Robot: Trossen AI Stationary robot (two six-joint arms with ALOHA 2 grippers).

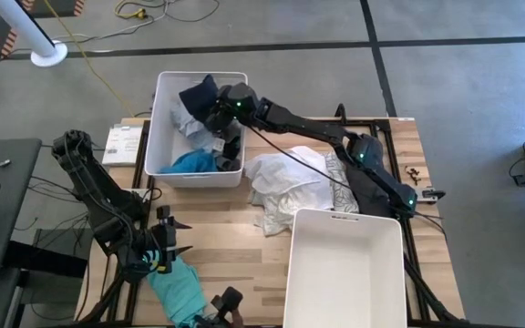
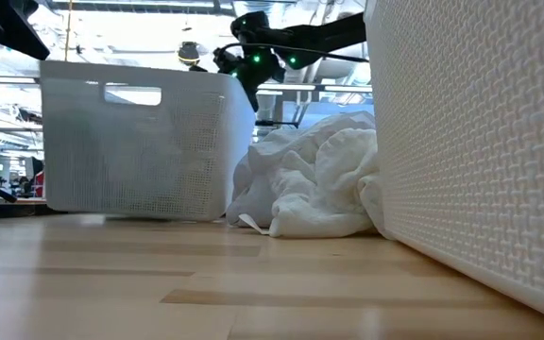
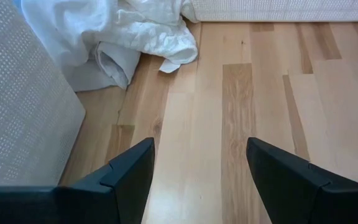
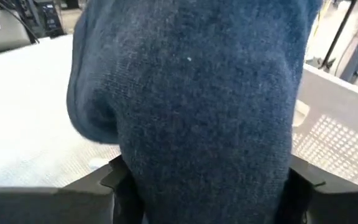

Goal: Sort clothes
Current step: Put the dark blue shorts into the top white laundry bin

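My right gripper [image 1: 227, 111] reaches over the white bin at the far left [image 1: 159, 137], its fingers wide apart. A dark blue knit garment [image 4: 191, 93] fills the gap between them and blocks most of the right wrist view. The bin holds dark [image 1: 199, 95], white-grey [image 1: 186, 118] and blue [image 1: 192, 162] clothes. A white pile [image 1: 288, 187] and a dark grey garment [image 1: 365, 189] lie on the table's middle. My left gripper [image 3: 201, 168] hangs open over bare wood near the front left, beside a teal garment [image 1: 177, 287]. My right gripper has the dark blue garment's bunched knit fabric [image 4: 135, 174] between its two wide-standing fingers, lying against their inner sides. It comes from the table's right, slanting slightly down, above the far-left bin. Which part of the garment this is cannot be told.
A second white bin [image 1: 344, 223] stands at the near right, with nothing showing in it; its wall fills the right of the low view [image 2: 480, 142]. A paper sheet [image 1: 121, 143] lies left of the far bin. Bare wood [image 1: 226, 246] lies between the bins.
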